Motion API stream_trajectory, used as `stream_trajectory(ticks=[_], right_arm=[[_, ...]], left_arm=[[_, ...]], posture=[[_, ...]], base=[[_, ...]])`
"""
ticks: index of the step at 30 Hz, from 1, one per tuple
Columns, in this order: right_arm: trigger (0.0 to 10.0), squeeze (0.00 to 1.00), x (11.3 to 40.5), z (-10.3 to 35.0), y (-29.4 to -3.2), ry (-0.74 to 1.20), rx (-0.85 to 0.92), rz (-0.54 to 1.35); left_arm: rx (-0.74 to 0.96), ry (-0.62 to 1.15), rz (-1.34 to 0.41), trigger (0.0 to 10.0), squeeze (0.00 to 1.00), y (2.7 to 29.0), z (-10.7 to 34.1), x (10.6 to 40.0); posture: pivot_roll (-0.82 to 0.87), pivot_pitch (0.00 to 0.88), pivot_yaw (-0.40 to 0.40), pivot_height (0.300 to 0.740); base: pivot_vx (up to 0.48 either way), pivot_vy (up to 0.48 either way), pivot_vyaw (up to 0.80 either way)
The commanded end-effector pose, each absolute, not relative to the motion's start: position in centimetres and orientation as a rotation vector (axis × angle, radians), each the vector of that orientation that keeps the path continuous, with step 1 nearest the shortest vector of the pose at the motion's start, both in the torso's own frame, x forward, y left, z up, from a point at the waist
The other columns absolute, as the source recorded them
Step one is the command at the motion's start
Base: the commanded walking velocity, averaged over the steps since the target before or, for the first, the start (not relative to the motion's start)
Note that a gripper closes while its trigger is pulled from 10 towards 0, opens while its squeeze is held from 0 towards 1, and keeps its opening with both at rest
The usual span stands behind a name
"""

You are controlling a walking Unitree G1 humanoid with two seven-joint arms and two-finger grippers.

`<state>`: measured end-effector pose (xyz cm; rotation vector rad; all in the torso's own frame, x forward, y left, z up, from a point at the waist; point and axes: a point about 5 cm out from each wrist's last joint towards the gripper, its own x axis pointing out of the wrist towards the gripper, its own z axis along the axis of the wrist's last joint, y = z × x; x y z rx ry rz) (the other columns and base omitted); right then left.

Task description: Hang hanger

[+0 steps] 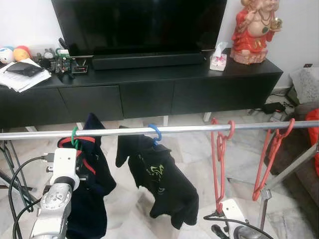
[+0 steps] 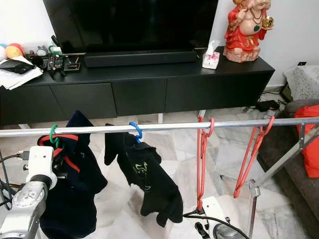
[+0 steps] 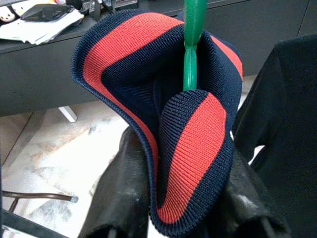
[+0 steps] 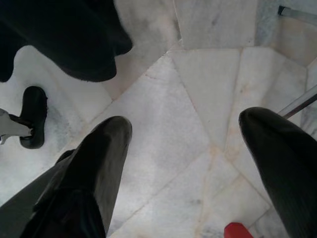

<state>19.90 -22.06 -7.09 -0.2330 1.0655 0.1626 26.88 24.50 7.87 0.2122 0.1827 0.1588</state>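
Observation:
A green hanger (image 3: pixel 192 44) carries a navy garment with a red-striped collar (image 3: pixel 193 148); its hook (image 1: pixel 74 137) sits over the silver rail (image 1: pixel 199 129) at the left end. My left gripper (image 3: pixel 185 151) is raised to it, its fingers (image 3: pixel 124 193) pressed on either side of the collar where the hanger's neck runs. My right gripper (image 4: pixel 185 124) hangs low, open, over the marble floor, below a red hanger (image 1: pixel 218 164).
A black garment (image 1: pixel 164 184) hangs from a blue hook (image 1: pixel 156 133) mid-rail. Two bare red hangers, the second (image 1: pixel 271 159), hang at the right. A black TV cabinet (image 1: pixel 149 94) stands behind; the rack's leg (image 1: pixel 294 169) and a sofa (image 2: pixel 304 154) are right.

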Motion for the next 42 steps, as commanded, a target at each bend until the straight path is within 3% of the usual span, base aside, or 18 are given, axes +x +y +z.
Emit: stream_trajectory(ticks=[1,10,22,36,37,42], right_arm=[[10.0,0.0,20.0,-7.0,-22.2,1.065,-0.235,0.161],[10.0,0.0,19.9,-7.0,-22.2,1.066,-0.237,0.161],[10.0,0.0,19.9,-7.0,-22.4,1.066,-0.241,0.156],[10.0,0.0,19.8,-7.1,-22.5,1.066,-0.24,0.152],[10.0,0.0,19.8,-7.1,-22.5,1.064,-0.239,0.151],[10.0,0.0,19.8,-7.1,-22.4,1.062,-0.237,0.146]], left_arm=[[0.188,0.157,0.165,10.0,1.0,24.5,8.3,26.6],[0.162,0.087,0.131,10.0,1.0,24.0,9.9,24.7],[0.155,-0.003,0.163,10.0,1.0,23.5,11.7,19.0],[0.203,0.039,0.106,10.0,1.0,22.0,11.7,15.9],[0.199,0.039,0.124,10.0,0.0,21.8,11.5,16.2],[0.186,0.059,0.179,10.0,0.0,22.2,10.5,16.6]], posture=[[-0.08,0.0,-0.025,0.74],[-0.08,0.0,-0.025,0.74],[-0.07,0.0,-0.023,0.74],[-0.06,0.0,-0.018,0.74],[-0.07,0.0,-0.016,0.74],[-0.08,0.0,-0.011,0.74]], base=[[0.0,0.0,0.0],[0.0,0.0,0.0],[0.0,0.0,0.0],[0.0,0.0,0.0],[0.0,0.0,0.0],[0.0,0.0,0.0]])
